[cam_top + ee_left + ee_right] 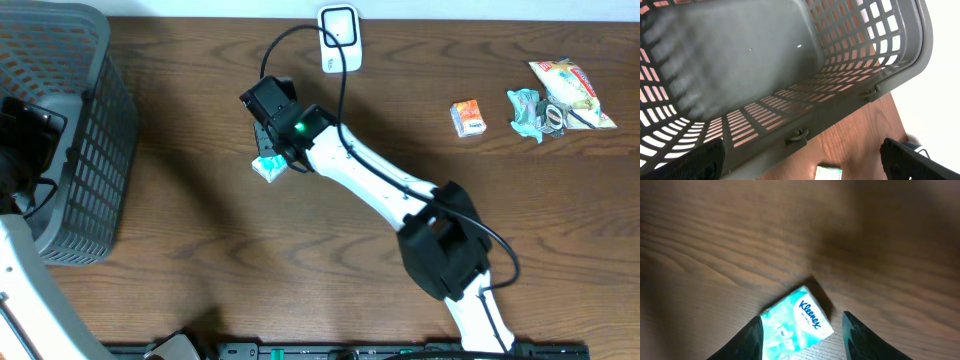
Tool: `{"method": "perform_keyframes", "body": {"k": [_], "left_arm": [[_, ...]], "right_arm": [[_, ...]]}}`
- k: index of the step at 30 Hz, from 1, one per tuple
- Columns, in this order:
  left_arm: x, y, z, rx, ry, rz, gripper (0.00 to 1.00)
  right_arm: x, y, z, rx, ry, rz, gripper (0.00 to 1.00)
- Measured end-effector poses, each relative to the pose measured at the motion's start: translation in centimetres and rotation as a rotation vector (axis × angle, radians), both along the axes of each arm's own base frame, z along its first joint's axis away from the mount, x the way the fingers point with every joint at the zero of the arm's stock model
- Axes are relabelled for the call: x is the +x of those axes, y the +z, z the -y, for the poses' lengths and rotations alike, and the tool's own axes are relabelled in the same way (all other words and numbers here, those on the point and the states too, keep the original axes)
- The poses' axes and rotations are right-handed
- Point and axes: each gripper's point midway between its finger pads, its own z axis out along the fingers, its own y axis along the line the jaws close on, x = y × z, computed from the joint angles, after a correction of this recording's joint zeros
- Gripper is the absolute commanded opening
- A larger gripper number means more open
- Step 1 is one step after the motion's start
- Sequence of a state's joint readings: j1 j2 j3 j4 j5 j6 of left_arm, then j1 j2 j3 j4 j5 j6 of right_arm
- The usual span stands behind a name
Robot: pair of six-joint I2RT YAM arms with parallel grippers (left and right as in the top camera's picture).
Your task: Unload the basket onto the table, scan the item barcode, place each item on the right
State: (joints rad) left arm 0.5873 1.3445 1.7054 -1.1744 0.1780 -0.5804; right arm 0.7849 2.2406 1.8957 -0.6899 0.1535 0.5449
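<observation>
Dark wooden tabletop [200, 250] is seen throughout. Nothing is scanned yet: the tissue pack [266, 167] is found on the wood, well apart from the scanner [339, 40] at its 1 o'clock. The right tool [801, 316] is set about half open above the pack, with no firm grip shown. Gripping, lifting and presenting it are judged left. The left tool [801, 149] is spread wide, empty, over the basket [865, 60].

Overhead, the right gripper [274, 150] covers part of the teal-and-white Kleenex tissue pack [266, 168]; the right wrist view crops it at 6 o'clock. Print on the crinkled snack packets [570, 92] at 2 o'clock is unreadably small.
</observation>
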Motion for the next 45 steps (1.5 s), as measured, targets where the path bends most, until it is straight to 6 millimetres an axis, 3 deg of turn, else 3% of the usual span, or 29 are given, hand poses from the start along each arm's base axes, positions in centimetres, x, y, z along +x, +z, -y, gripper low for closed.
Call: {"method": "perform_keyframes", "body": {"k": [6,9,18,23,34,45], "left_arm": [[0.0,0.0,0.0,0.0,0.0,0.0,0.98],[0.0,0.0,0.0,0.0,0.0,0.0,0.98],[0.0,0.0,0.0,0.0,0.0,0.0,0.98],[0.0,0.0,0.0,0.0,0.0,0.0,0.98],[0.0,0.0,0.0,0.0,0.0,0.0,0.98],[0.0,0.0,0.0,0.0,0.0,0.0,0.98]], "right_arm": [[-1.2,-5.0,0.5,-0.06,0.004,-0.105,0.37],[-1.8,-5.9,1.0,-0.085,0.002,-0.137,0.37],[-3.6,-6.5,2.8,-0.163,-0.009,-0.221,0.24],[-5.8,-6.9,4.7,-0.24,-0.009,-0.312,0.19],[-10.0,-7.2,9.0,-0.415,-0.017,-0.483,0.2],[-11.4,-6.7,11.4,-0.523,-0.029,-0.531,0.17]]}}
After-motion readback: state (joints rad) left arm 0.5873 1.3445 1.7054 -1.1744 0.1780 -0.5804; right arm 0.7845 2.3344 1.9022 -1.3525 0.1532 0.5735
